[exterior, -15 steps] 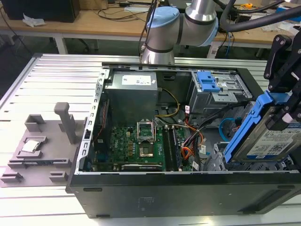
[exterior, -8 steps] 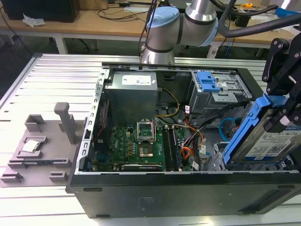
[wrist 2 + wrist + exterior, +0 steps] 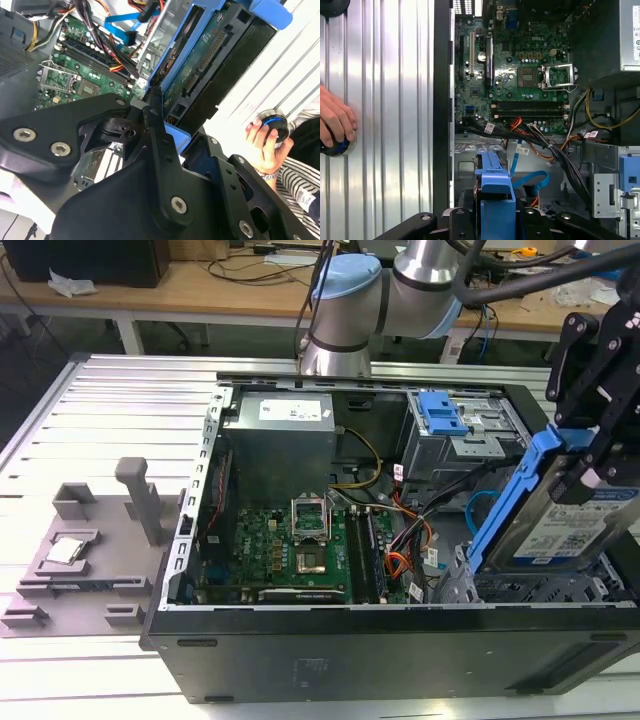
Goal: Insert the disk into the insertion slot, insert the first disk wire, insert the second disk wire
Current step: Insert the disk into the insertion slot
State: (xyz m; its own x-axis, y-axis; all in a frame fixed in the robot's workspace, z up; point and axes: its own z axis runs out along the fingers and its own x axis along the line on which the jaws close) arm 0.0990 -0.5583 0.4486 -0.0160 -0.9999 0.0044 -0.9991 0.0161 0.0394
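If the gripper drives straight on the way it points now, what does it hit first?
Probably the insertion slot: the gripper points down into the case, and the disk it clamps leads, its lower edge close above that cage. Depth is unclear from the exterior view.

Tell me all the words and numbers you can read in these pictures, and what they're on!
Flat rectangular silver disk in a blue plastic carrier: its white label has print, too small to read.
Grey boxy metal power supply: its white sticker has print, too small to read.
Small white cable tags: too small to read.
Nothing can be quoted.
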